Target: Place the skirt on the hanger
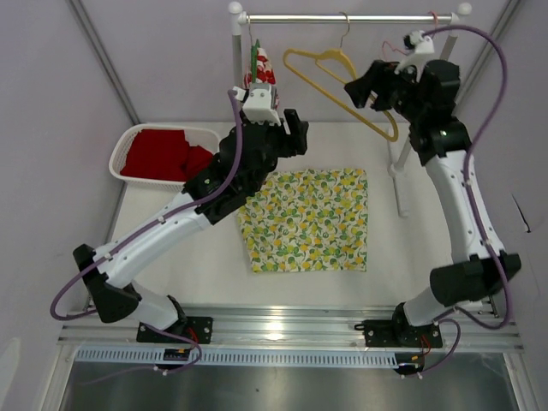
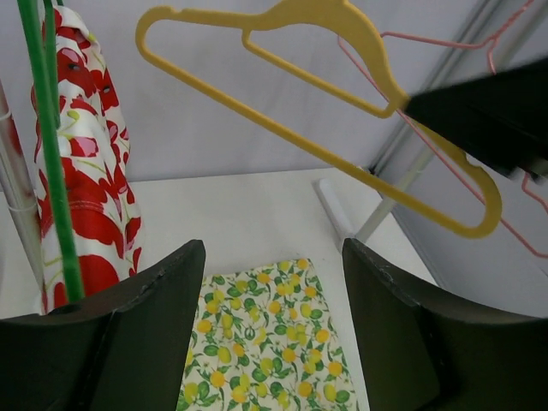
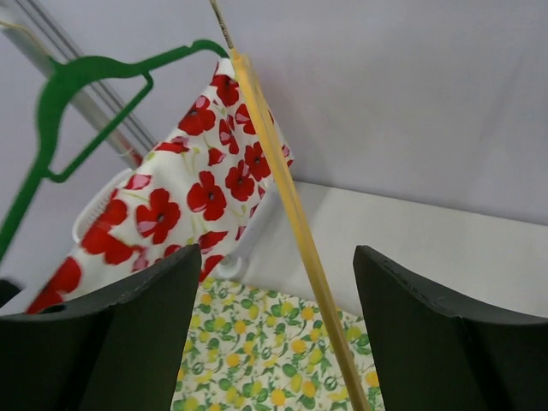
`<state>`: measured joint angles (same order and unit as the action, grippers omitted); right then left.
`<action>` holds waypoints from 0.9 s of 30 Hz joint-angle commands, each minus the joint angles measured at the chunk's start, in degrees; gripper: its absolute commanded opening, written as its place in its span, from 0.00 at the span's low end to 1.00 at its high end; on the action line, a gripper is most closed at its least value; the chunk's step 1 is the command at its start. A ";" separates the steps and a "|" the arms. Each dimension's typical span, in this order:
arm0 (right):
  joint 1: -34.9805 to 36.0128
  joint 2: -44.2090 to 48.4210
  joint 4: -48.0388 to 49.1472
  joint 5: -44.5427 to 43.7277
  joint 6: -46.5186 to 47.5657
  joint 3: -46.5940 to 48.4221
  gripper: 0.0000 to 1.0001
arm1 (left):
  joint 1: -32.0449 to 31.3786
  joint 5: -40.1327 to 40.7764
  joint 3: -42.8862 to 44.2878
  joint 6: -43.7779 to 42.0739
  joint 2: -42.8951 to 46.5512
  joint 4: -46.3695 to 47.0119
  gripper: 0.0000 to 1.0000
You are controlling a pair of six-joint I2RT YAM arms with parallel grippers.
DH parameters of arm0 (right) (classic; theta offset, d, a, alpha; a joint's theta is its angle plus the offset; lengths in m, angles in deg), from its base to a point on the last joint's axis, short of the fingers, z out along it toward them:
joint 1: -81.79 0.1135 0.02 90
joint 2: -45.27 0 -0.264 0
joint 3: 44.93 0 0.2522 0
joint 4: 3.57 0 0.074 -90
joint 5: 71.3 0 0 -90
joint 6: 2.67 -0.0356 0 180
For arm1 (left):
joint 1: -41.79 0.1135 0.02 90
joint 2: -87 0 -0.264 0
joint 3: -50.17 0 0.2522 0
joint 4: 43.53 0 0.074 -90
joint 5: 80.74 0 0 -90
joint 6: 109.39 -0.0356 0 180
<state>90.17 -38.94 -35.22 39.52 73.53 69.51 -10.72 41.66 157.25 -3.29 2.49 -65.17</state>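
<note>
White tabletop (image 1: 390,282) between grey walls, with a rail (image 1: 377,17) spanning its far edge. Both arms rise from the near edge toward the rail. Lemon-print skirt (image 1: 308,220) (image 2: 265,342) (image 3: 265,360) lies flat at the centre of the tabletop, between the two arms and apart from both end effectors. At far left, a basket (image 1: 124,141) holds red cloth (image 1: 163,154). At the rail's left end, a poppy-print garment (image 1: 261,64) (image 2: 94,171) (image 3: 188,197) hangs on a green hanger (image 2: 54,171). Near the rail's middle, the yellow hanger (image 1: 338,58) (image 2: 282,128) (image 3: 291,205) hangs tilted, hook at the rail. Raised beside it, the right end effector (image 1: 364,90) (image 3: 278,253) has its fingers spread. The hanger's bar runs between them, and contact cannot be judged. Raised above the skirt's far edge, near the garment, the left end effector (image 1: 295,128) (image 2: 274,248) also has its fingers spread.
</note>
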 commanded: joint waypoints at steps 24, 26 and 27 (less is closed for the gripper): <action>12.44 -24.44 1.54 -16.86 17.05 24.31 0.54 | -0.31 -11.66 -10.09 0.87 14.02 -4.42 0.70; 13.49 -23.12 3.20 -19.48 18.19 21.94 0.52 | -0.31 -12.01 -9.91 0.95 14.20 -4.60 0.70; 13.76 -22.07 4.43 -20.11 18.46 20.53 0.50 | -0.31 -12.36 -9.91 1.04 14.20 -4.95 0.70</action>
<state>102.24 -64.60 -34.85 23.85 88.94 92.79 -10.85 31.00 147.39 -1.96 14.80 -70.27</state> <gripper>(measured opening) 0.519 0.703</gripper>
